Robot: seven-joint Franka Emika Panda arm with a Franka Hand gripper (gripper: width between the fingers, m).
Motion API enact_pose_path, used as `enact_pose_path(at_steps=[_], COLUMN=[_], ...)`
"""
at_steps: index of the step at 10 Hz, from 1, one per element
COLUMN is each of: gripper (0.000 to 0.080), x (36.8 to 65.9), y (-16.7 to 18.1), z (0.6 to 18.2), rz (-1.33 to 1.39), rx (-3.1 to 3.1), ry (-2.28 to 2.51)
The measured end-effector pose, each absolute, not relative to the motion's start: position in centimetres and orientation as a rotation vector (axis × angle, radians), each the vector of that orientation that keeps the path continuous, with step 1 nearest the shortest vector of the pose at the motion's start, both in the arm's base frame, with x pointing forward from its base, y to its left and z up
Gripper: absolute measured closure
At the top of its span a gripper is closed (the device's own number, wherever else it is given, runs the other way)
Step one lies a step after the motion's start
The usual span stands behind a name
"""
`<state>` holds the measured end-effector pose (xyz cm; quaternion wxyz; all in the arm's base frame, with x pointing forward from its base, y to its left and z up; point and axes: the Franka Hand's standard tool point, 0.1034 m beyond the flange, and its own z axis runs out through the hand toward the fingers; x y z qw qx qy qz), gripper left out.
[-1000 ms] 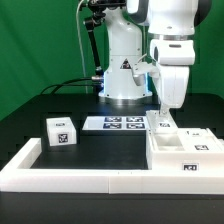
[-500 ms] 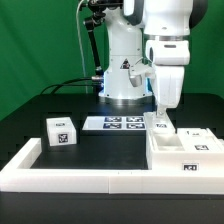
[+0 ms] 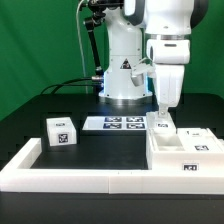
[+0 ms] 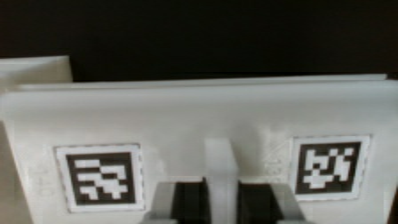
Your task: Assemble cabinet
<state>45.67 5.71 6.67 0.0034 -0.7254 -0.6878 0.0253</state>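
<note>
The white cabinet shell (image 3: 186,150) lies at the exterior view's right, its open compartments facing up. My gripper (image 3: 162,112) points straight down over the shell's left edge. It is shut on a small white tagged panel (image 3: 160,124) that lies flat there. In the wrist view the panel (image 4: 196,110) fills the frame with two black-and-white tags (image 4: 96,178). My gripper (image 4: 224,205) pinches a narrow white rib of the panel between its dark fingers (image 4: 185,205). A small white drawer block (image 3: 60,131) with a tag sits alone at the exterior view's left.
The marker board (image 3: 112,123) lies flat in the middle, left of the gripper. A long low white border rail (image 3: 80,172) runs along the front and turns up the left side. The robot base (image 3: 122,75) stands at the back.
The arm has hardly moved. The gripper stays shut on the panel at about the same height. Nothing else has moved.
</note>
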Motion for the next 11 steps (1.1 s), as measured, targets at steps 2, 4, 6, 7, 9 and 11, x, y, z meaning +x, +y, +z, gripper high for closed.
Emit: enact_pose_path(at_steps=[2,4,6,7,9,11], gripper=[0.0731,0.0731,0.0731,0.0731,0.0731,0.0731], x=[45.65,45.71,45.73,45.77,45.75,45.7], y=[5.59,5.47,5.63,5.61,5.66,5.71], z=[6.93,6.91,6.76,6.69,6.62,6.38], rz=[0.09,0.09,0.067,0.073,0.074,0.072], rx=[-2.275,-2.276,-2.281,-2.28,-2.28,-2.277], ry=[-2.156,-2.154,-2.155,-2.153,-2.151,-2.15])
